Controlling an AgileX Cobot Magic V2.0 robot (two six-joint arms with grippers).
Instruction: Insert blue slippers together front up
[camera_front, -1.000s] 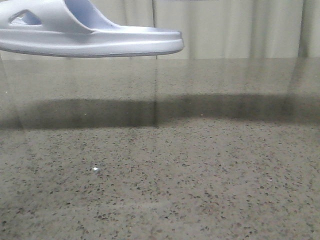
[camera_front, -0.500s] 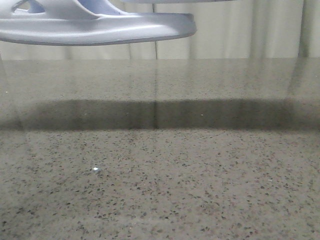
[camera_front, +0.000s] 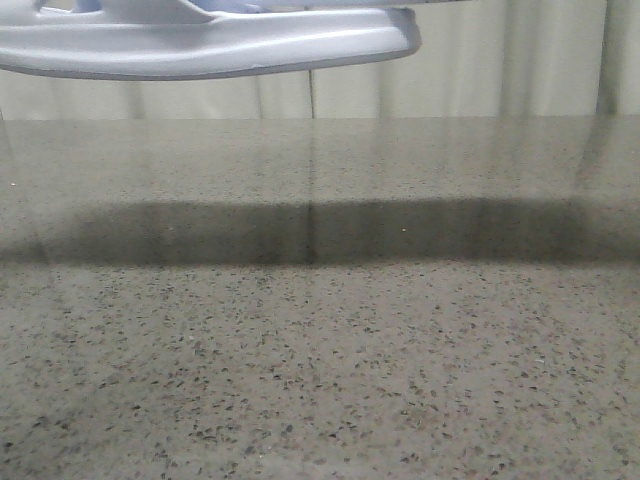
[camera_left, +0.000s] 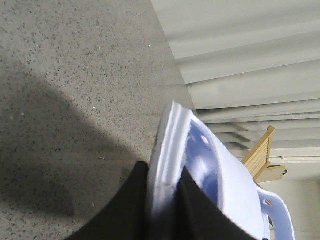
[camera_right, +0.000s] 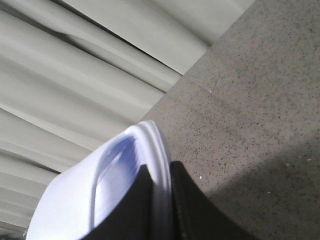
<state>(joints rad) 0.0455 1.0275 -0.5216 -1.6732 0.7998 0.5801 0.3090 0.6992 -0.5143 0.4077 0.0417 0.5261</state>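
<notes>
While aloft | left pincer (camera_left: 162, 200) clamps slipper (camera_left: 220, 195) | right pincer (camera_right: 160, 200) seemingly likewise

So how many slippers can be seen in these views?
2. One slipper is clamped in the left gripper, held above the table. The other slipper is clamped in the right gripper. None lies on the table.

Setting: indoor test or lab-type room, not clearly a home. Evidence: large speckled grey-brown stone-look table (camera_front: 330, 380) fills the front view with nothing domestic on it. Pale pleated curtain (camera_front: 500, 60) hangs as a plain backdrop right behind the far edge; the same folds show in the right wrist view (camera_right: 75, 75). A light wooden frame piece (camera_left: 261, 152), possibly furniture, stands by the curtain in the left wrist view. Exact room type cannot be told.
</notes>
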